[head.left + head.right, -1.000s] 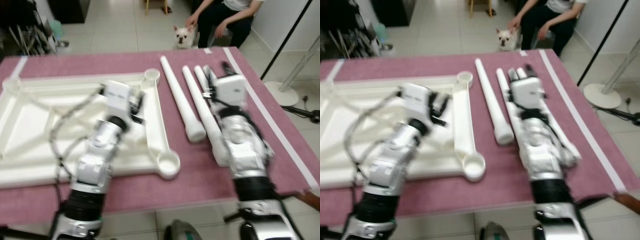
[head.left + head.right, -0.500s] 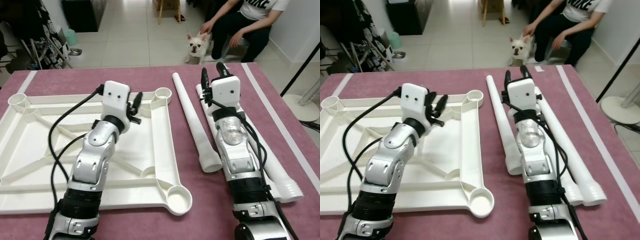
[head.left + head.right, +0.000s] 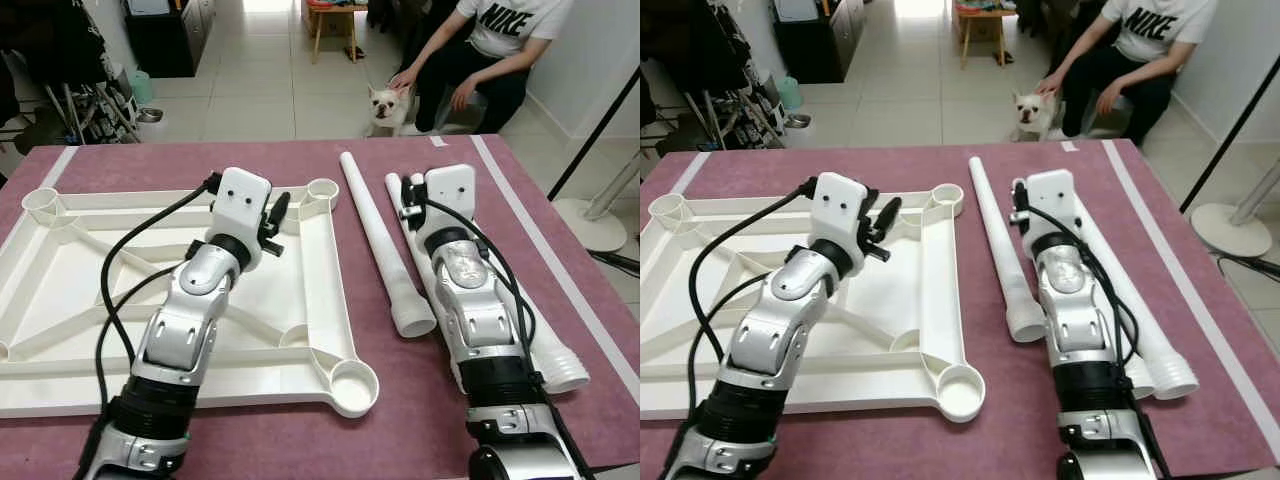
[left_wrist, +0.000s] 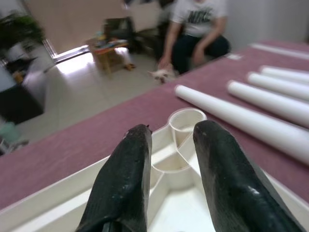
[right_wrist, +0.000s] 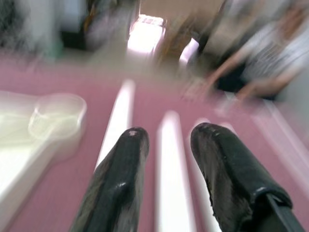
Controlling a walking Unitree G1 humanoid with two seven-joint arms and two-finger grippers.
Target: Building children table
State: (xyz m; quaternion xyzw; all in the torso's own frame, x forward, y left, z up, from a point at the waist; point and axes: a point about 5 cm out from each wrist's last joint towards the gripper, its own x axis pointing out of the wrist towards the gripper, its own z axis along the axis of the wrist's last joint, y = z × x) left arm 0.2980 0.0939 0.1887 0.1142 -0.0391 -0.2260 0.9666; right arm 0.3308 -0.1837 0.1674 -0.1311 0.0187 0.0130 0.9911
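Your left gripper (image 4: 166, 159) hovers over white plastic tabletop frame (image 3: 60, 270) lying underside-up on maroon cloth-covered table (image 3: 300, 160), fingers spread, empty. Right gripper (image 5: 161, 166) above white plastic tube legs (image 3: 385, 250) beside frame, fingers parted, gripping nothing. Risk: smooth round leg likely rolls from pinch, knocks neighbours. Small white dog (image 3: 383, 108) and seated person (image 3: 480, 50) near far edge; swinging leg could reach them.

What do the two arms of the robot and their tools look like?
Both arms are built of silver metal segments with black ribbed joints near the base, and black cables run along them. Each wrist carries a white boxy housing. The left tool and the right tool each have two long, glossy black fingers with rounded tips.
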